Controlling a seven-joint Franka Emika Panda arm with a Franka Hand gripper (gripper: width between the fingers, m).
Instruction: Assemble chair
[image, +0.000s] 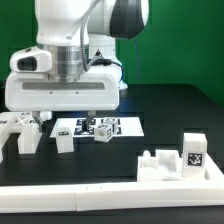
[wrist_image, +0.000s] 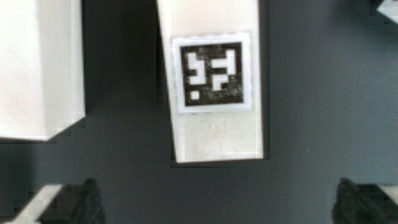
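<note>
White matte plastic makes up the chair pieces, mostly blocky with square edges. The wrist view gives a close look at 1 of them, a long flat bar lying on the dark surface. It carries 1 black-and-white square tag on its upper face. A second white piece lies just beside it, across a narrow dark gap. The 2 dark fingertips of the hand stand wide apart, gripping nothing and clear of the bar.

The exterior view shows what the wrist camera misses. The hand hangs low over the exterior view's left, where a cluster of pieces and a small block sit. The bar is the tagged piece just under the open fingers. A tagged cube rests on the marker board. A notched piece and a tagged upright block stand side by side at the exterior view's right. A long white border rail runs across the front.
</note>
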